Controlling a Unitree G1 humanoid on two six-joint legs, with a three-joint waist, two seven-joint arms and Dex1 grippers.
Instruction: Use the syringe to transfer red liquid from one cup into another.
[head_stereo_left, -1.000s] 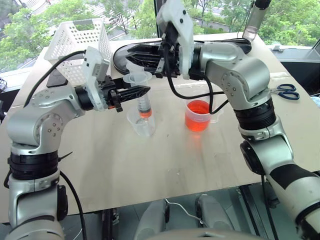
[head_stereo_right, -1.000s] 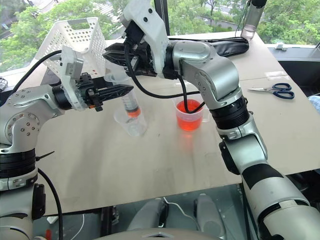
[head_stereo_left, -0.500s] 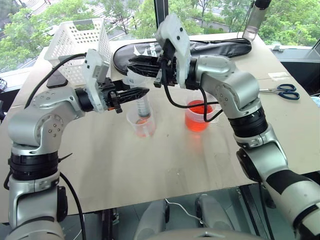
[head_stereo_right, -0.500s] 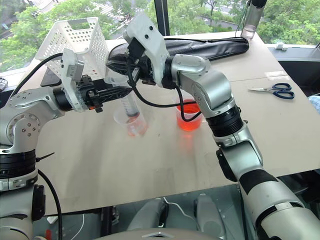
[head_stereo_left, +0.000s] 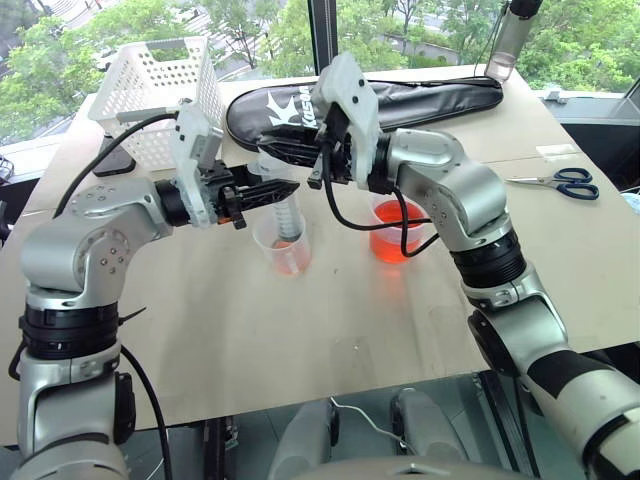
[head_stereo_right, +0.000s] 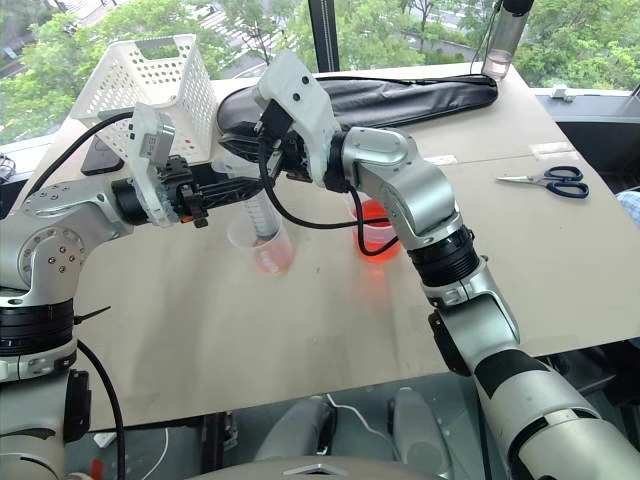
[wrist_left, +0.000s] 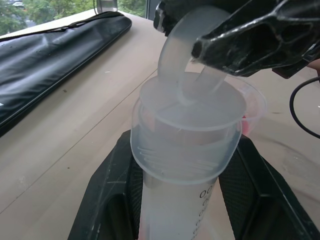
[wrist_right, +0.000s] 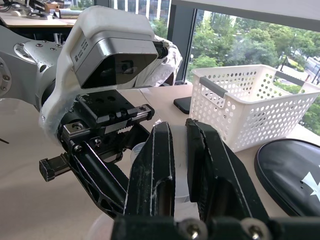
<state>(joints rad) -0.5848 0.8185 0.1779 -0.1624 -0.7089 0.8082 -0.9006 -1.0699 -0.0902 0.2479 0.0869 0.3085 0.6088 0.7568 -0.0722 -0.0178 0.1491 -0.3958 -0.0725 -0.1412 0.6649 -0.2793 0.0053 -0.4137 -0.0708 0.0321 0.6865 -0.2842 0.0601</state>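
Observation:
The syringe stands upright with its tip down in the small handleless cup, which holds red liquid at its bottom. My left gripper is shut on the syringe's barrel, one finger on each side below the flange. My right gripper comes in from the right above it, shut on the plunger's ring, which sits low, close to the flange. The handled cup of red liquid stands to the right, partly behind my right arm.
A white perforated basket and a dark phone sit at the back left. A long black bag lies across the back, with a bottle at the far right corner. Scissors lie at the right.
My right gripper has come down with the plunger ring. The red liquid seen in the syringe's barrel is now in the small cup. The left gripper has stayed in place.

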